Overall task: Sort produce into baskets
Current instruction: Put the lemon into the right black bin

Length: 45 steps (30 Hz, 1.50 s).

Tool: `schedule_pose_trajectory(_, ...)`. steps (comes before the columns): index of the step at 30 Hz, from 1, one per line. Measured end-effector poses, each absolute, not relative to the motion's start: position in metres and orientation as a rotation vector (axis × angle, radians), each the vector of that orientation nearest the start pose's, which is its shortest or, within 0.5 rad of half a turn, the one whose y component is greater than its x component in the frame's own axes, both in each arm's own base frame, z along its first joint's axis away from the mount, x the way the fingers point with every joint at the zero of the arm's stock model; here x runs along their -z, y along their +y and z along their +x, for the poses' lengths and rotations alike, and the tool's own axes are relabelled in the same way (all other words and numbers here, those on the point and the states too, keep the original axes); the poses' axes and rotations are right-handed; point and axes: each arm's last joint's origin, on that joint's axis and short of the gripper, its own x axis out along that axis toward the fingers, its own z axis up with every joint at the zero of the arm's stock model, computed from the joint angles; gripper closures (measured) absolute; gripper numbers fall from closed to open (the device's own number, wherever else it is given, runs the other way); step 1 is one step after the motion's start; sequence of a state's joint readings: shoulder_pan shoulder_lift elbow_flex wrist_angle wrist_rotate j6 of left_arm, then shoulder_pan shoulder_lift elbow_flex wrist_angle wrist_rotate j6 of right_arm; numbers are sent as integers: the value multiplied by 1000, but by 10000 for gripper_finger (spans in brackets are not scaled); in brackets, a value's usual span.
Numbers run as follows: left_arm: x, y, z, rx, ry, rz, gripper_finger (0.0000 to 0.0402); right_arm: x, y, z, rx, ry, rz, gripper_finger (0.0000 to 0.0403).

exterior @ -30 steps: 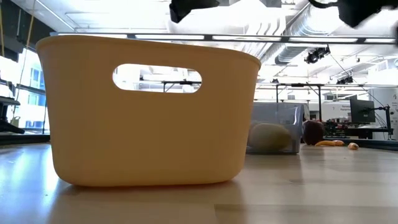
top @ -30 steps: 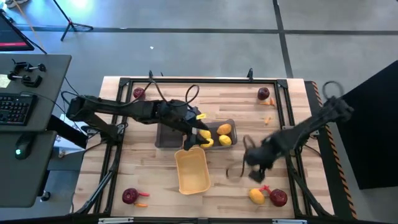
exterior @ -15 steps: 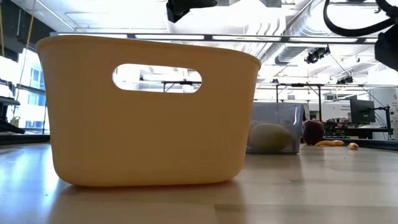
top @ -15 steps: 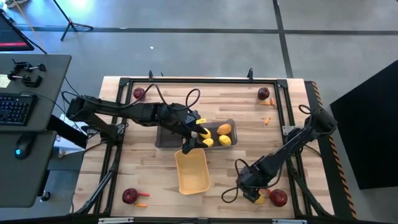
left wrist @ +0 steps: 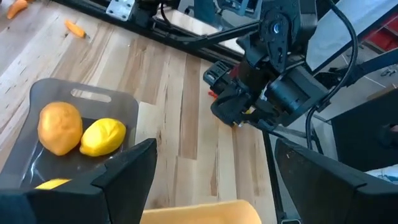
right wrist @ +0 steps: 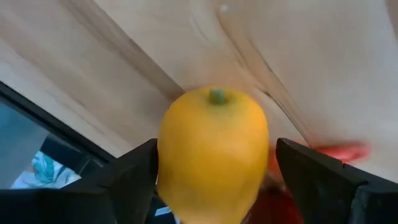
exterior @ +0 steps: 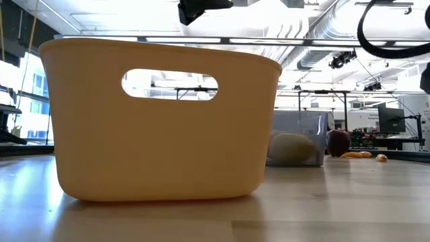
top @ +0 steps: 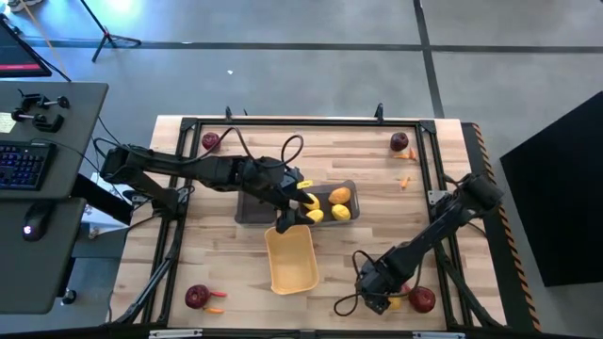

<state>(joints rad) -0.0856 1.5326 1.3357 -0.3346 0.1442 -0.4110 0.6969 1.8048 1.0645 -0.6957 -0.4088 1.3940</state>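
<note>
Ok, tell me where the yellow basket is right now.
In the high view the yellow basket sits mid-table toward the near edge, just below the grey basket that holds yellow and orange fruit, with the left gripper above its far end.

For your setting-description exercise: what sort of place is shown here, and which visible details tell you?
Probably a robotics lab or workshop. A framed wooden table carries two robot arms, a desk beside it holds a keyboard, and the low view shows exposed ceiling ducting and monitors behind.

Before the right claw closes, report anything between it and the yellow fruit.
Nothing visible. The right claw stands open with the yellow fruit directly between its fingers, at the table's near right corner. A red piece lies beyond the fruit, not in the way.
</note>
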Motion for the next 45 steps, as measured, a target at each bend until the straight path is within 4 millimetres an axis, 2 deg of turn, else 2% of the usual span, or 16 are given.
schedule_pose_trajectory(5,-332,-30,329,95,639,-376,88,-150,212,235,251,1772,781,109)
schedule_pose_trajectory(9,-345,-22,309,52,657,-370,88,-163,216,238,195,1772,738,178)
schedule_pose_trajectory(12,-360,-17,292,1,618,-357,88,-180,215,242,157,1759,696,242)
schedule_pose_trajectory(15,-375,-14,277,-40,549,-345,88,-206,209,250,95,1673,655,253)
schedule_pose_trajectory(18,-388,-12,264,-59,496,-340,88,-231,192,254,139,1601,566,253)
schedule_pose_trajectory(22,-403,-14,245,-72,423,-345,88,-266,156,256,276,1449,455,251)
schedule_pose_trajectory(26,-410,-23,234,-79,388,-341,88,-286,115,261,345,1272,423,237)
schedule_pose_trajectory(31,-411,-44,230,-133,363,-327,88,-286,60,285,357,1126,394,241)
schedule_pose_trajectory(36,-396,-65,233,-153,331,-358,88,-281,22,315,326,942,395,228)
schedule_pose_trajectory(40,-388,-76,233,-169,301,-413,88,-269,8,325,319,967,400,208)
schedule_pose_trajectory(45,-388,-80,231,-206,278,-429,88,-255,8,331,274,1036,403,186)
